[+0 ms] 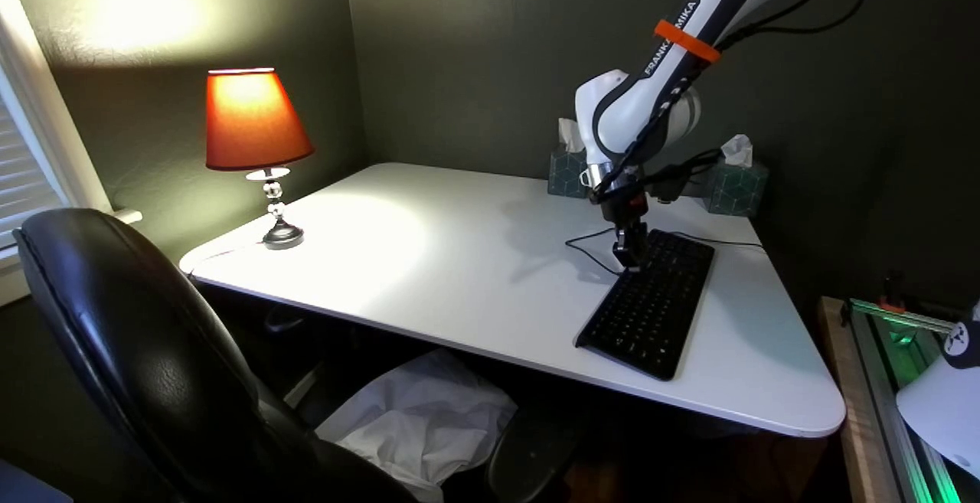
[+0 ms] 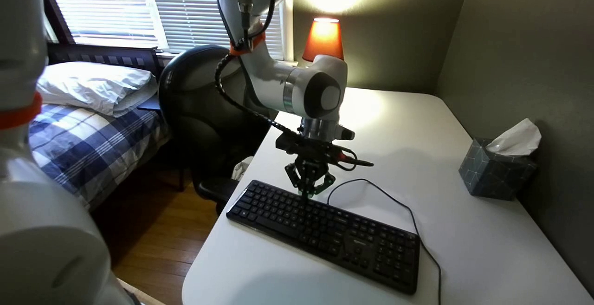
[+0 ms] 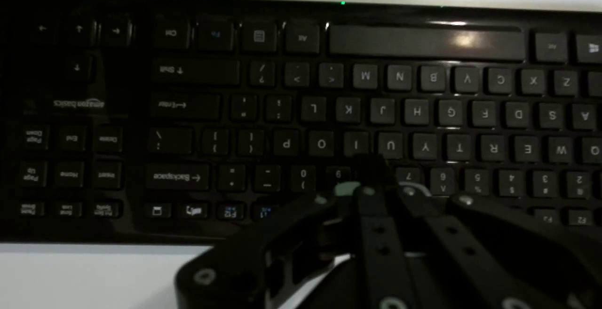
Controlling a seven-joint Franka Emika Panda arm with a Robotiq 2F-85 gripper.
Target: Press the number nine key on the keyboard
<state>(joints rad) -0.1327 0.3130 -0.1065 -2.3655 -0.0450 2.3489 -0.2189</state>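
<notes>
Keyboard [image 2: 325,233] | under fingers [image 3: 371,172] | fingers clenched | wrist view: tips just beside 9 key [image 3: 338,174]

A jointed, black claw [image 3: 375,169] is pointing beside the square 9 key [image 3: 338,173]. A glossy, black keyboard [image 3: 301,125] is lying beneath.

End effector [image 2: 304,198] over keyboard [image 2: 327,237] on desk [image 1: 467,266].

A glowing red lamp [image 1: 257,122] and two tissue boxes [image 1: 735,189] sit on a big white table [image 1: 459,273], a black chair [image 1: 134,346] stands beside it, and a white pillow [image 2: 90,83] lies on a bed [image 2: 139,53] with a blue checked blanket [image 2: 95,142] near a window [image 2: 104,5].
</notes>
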